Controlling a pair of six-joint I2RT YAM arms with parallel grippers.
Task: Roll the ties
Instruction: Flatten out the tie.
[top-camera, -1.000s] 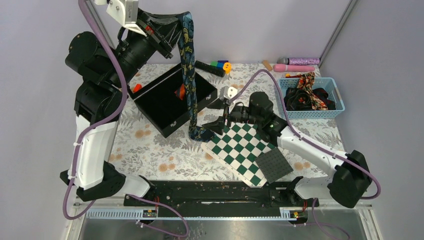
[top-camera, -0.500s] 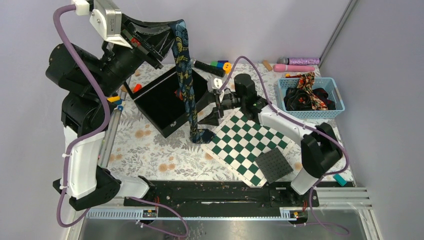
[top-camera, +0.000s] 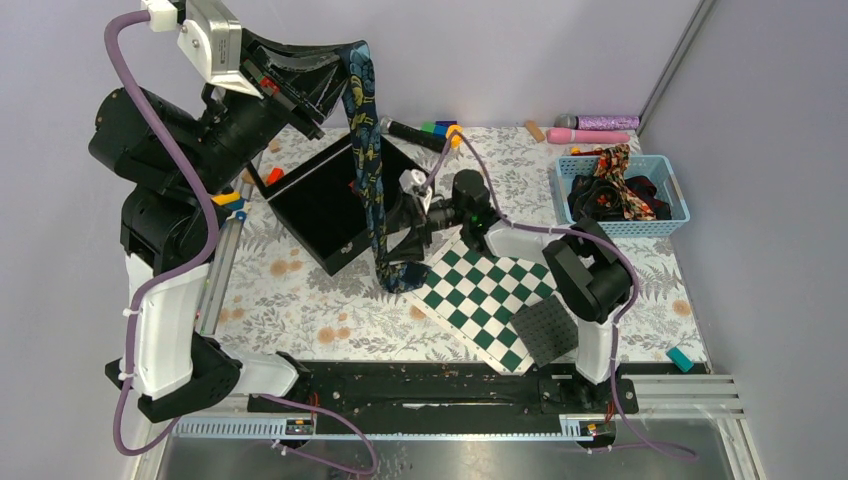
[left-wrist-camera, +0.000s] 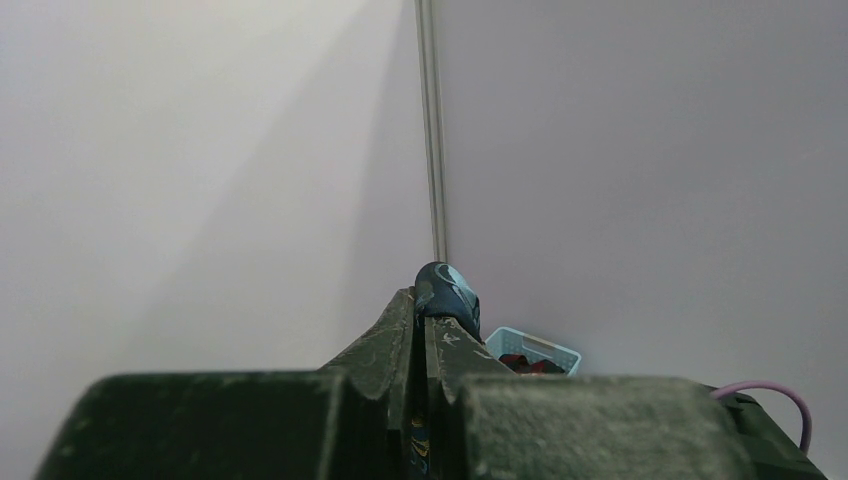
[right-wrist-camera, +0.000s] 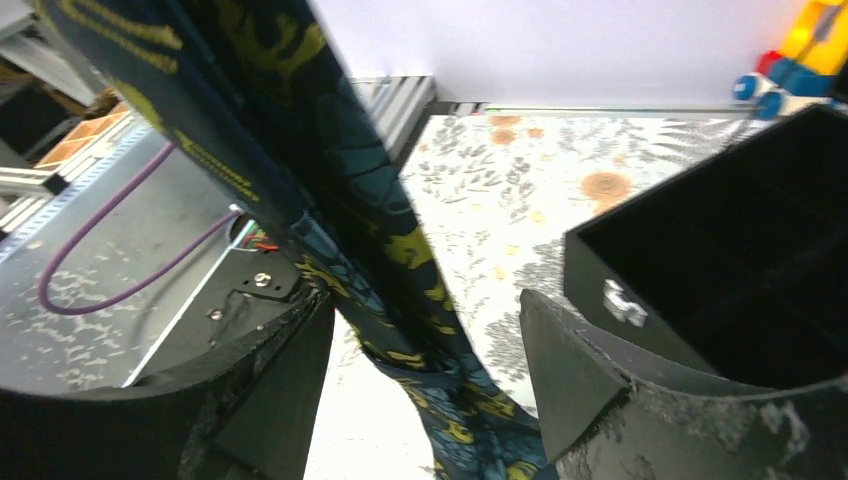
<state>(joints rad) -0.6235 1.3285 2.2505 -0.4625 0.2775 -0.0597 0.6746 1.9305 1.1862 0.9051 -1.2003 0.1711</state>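
In came the right arm, swung across off the chequered board (top-camera: 492, 290), and the right claw (top-camera: 402, 226) was now straddling the lower run of the navy floral tie (top-camera: 371, 165). Its jaws stood apart, one on each side of the fabric, not yet pinching. Up top, the left claw (top-camera: 347, 62) stayed clenched on the tie's upper end, so the strip hung down past the black box (top-camera: 325, 205), with its tip at the worktop (top-camera: 300, 300) by the board's corner. That looked like the set-up for a second grip, and no rolling had begun. The other ties (top-camera: 612, 190) lay in the blue basket (top-camera: 680, 205), well apart.
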